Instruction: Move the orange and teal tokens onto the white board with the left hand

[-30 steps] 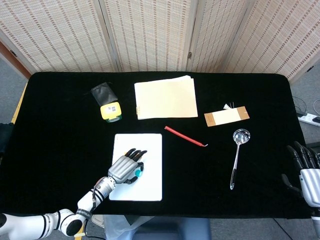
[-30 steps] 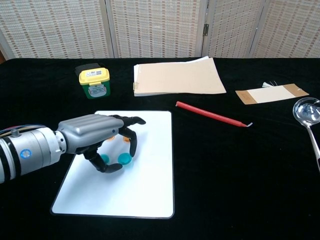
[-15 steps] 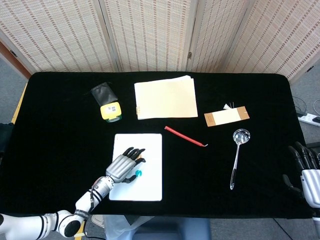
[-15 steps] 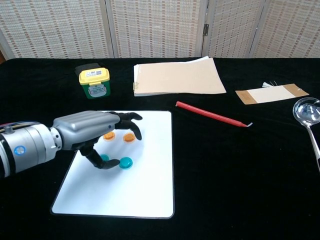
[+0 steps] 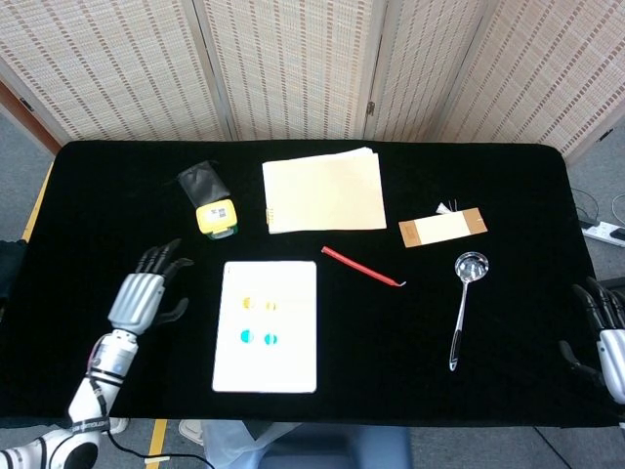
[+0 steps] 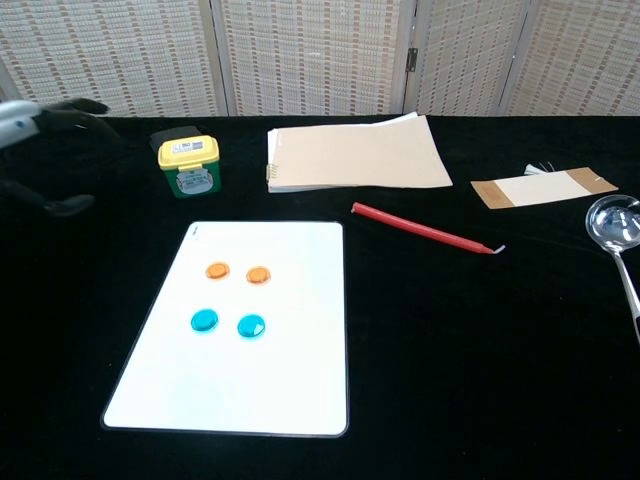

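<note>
Two orange tokens (image 6: 237, 273) and two teal tokens (image 6: 227, 323) lie on the white board (image 6: 290, 380), orange pair above, teal pair below; the head view shows the orange tokens (image 5: 259, 304), the teal tokens (image 5: 259, 338) and the board (image 5: 266, 366) too. My left hand (image 5: 146, 291) hovers left of the board, off it, fingers spread and empty; the chest view catches that hand (image 6: 45, 130) at the far left edge. My right hand (image 5: 605, 337) sits at the right edge of the head view, fingers apart, holding nothing.
A yellow and green box (image 6: 188, 165) with a black pouch behind it stands above the board. A cream folder (image 6: 350, 152), a red stick (image 6: 425, 229), a brown card (image 6: 540, 187) and a metal ladle (image 6: 618, 235) lie further right.
My left hand has lifted off the board and swung away to the left, leaving the teal tokens uncovered on the board. The right hand has barely shifted.
</note>
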Controlling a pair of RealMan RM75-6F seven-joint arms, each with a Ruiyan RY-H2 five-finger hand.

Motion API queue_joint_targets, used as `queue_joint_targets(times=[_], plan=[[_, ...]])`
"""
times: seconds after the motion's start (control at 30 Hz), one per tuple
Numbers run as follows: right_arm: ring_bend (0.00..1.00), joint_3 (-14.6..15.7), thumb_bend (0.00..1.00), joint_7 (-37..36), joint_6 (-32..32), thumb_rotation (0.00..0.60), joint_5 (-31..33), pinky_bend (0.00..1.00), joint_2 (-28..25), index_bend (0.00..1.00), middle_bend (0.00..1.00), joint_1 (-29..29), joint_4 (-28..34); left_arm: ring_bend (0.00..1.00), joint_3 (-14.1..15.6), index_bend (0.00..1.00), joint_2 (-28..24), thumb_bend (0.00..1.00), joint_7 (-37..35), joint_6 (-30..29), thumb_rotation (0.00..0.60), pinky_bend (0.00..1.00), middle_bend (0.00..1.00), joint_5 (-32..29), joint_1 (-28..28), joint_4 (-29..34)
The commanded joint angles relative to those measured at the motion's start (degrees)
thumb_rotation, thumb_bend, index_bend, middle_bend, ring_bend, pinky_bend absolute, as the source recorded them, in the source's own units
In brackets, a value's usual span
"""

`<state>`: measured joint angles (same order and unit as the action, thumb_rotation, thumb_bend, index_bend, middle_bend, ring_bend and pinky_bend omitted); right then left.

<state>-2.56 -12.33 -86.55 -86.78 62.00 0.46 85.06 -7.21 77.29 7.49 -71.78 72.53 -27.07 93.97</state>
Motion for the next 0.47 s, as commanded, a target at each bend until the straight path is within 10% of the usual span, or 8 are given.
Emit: queue_joint_targets(times=[0.03, 0.47], plan=[[0.03, -0.16, 0.4, -3.14, 1.15, 0.6, -0.09, 0.0, -0.01, 0.0, 0.0, 0.83, -1.35, 0.0, 0.77, 0.25, -3.55, 0.43, -0.97, -5.89, 0.6, 0.0, 0.02, 0.08, 5.11, 0.75], [0.01, 1.2, 0.4, -10.66, 1.31, 0.6, -4.56, 0.0, -0.1, 0.0, 0.0, 2.43, -2.72, 0.0, 7.17, 0.23, -8.35, 0.43, 1.2, -14.7, 0.6, 0.0, 0.02, 4.11, 15.63, 3.02]])
